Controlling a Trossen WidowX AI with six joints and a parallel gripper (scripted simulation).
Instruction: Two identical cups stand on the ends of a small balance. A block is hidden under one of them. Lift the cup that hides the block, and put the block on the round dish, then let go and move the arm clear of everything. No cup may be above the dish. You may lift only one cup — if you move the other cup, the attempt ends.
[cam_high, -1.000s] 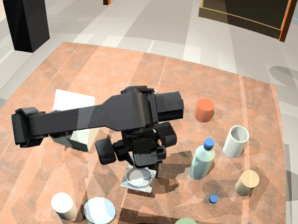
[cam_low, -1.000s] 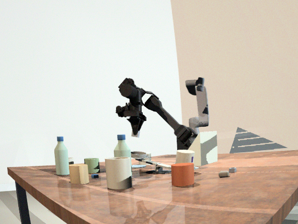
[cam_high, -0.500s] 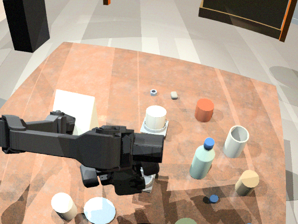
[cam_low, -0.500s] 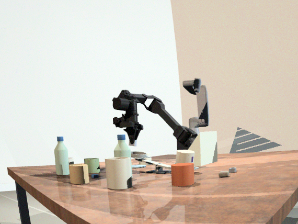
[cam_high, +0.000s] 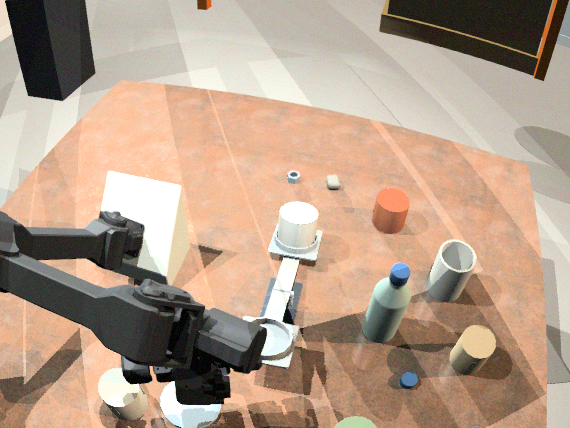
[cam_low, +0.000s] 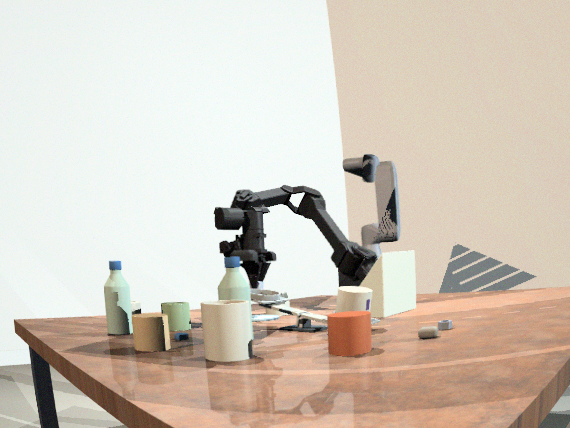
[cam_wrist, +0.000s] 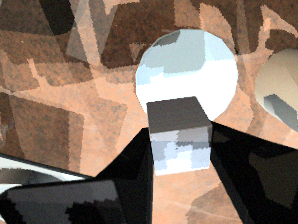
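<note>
My gripper (cam_low: 257, 283) (cam_wrist: 175, 130) is shut on a grey block (cam_wrist: 181, 147), which hangs below the fingertips, above the table beside or over the near rim of the round pale-blue dish (cam_high: 187, 412) (cam_low: 264, 318) (cam_wrist: 200, 80). The height over the dish is hard to judge. The gripper body hides the block in the top view. One white cup (cam_high: 298, 225) (cam_low: 350, 298) stands upside down on the far end of the balance (cam_high: 282, 287) (cam_low: 312, 314). The balance's near end, a ringed seat, is empty and raised. A cream cup (cam_high: 124, 397) (cam_wrist: 280, 85) stands on the table beside the dish.
A white box (cam_high: 140, 215) (cam_low: 400, 285) stands near the arm. A bottle (cam_high: 384, 312) (cam_low: 233, 289), hollow cup (cam_high: 447, 280) (cam_low: 225, 330), orange cylinder (cam_high: 391, 212) (cam_low: 349, 332) and tan cylinder (cam_high: 470, 352) (cam_low: 149, 332) stand beyond the balance. A blue cap (cam_high: 408, 380) lies near them.
</note>
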